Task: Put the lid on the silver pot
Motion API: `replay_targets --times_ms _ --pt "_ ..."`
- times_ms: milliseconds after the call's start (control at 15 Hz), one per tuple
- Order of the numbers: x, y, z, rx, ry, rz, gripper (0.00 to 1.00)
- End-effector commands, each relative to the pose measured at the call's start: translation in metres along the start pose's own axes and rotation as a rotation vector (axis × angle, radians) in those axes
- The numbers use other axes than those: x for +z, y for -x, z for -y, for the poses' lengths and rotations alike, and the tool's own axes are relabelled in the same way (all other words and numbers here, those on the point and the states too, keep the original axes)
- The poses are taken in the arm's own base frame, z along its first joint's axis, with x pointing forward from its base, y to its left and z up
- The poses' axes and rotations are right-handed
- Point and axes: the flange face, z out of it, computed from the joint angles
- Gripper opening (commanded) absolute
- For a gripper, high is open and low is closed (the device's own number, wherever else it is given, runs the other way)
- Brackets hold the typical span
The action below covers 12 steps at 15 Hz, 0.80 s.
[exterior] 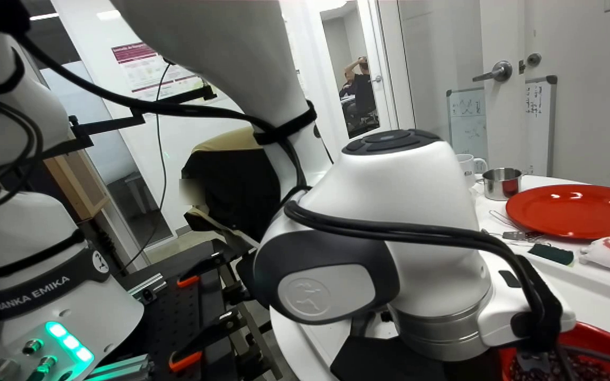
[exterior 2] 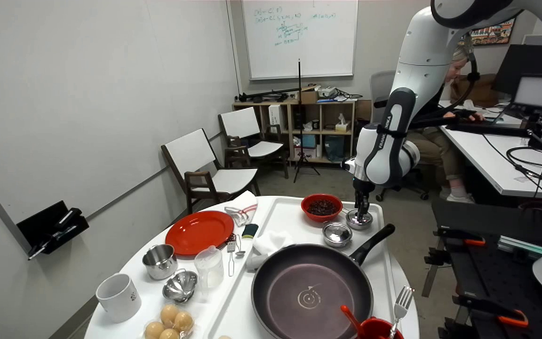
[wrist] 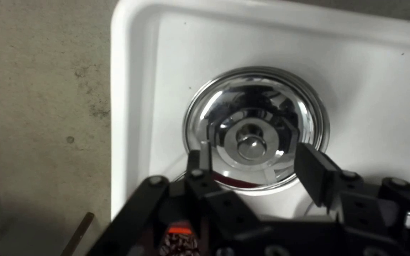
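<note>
At the end of the white robot arm point(exterior 2: 419, 56), a black two-fingered claw point(wrist: 252, 158), fingers point(wrist: 313, 174) spread wide, nothing gripped. Wrist view puts one finger to each side of the small round silver knob point(wrist: 252, 147), with a gap on both sides; whether the tips reach down to knob height, cannot tell.

Below: the shiny round domed silver metal lid point(wrist: 258, 115). It appears to sit on a shallow round silver metal pot point(exterior 2: 359, 226), edge and rim roughly concentric. No clear tilt; full seating cannot be confirmed.

Just beside, a second round silver metal vessel point(exterior 2: 337, 234), glossy on top; covered or not, cannot tell. Near both, a round red bowl point(exterior 2: 319, 218) of dark bits. All stand on the white rectangular tray point(wrist: 198, 42), with a large black skillet point(exterior 2: 299, 278).

Progress, as judged: if the pot beneath is the one meant, placing looks essentially done; left would be lifting the claw clear of the knob, perhaps a nudge first. If the second vessel is meant, everything remains: grip, raise, carry, lower. How the lid sits favours the former.
</note>
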Motion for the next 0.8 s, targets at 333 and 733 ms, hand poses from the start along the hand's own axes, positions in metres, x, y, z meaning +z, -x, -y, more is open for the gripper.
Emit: replay_targets --times_ms 333,733 --pt "-0.0003 -0.0041 0.0004 0.003 0.01 -0.003 1.0" --pt "-0.0019 -0.0047 0.0012 0.011 0.012 0.0 1.0"
